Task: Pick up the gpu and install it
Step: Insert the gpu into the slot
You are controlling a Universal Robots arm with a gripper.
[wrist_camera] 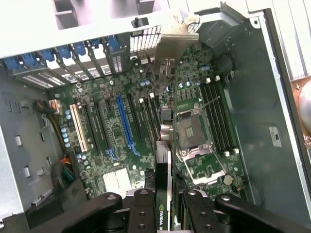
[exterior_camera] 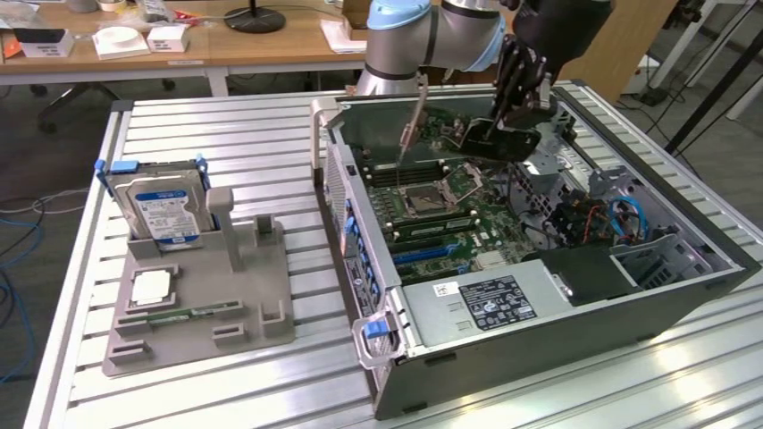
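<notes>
**Card gripped edge-on over the open case**

The gripper's [wrist_camera: 163, 206] jaws are clamped on the gpu [wrist_camera: 163, 177], held over the motherboard [wrist_camera: 112, 145] inside the open-sided computer case [exterior_camera: 573, 295]; a green label on the card's edge carries white lettering, partly hidden; the wrist view shows a blue slot [wrist_camera: 125, 121] just beside the card; on the exterior view's left, well apart, a hard drive [exterior_camera: 163, 213] with a blue-white label stands upright in a grey holder [exterior_camera: 238, 313].
</notes>
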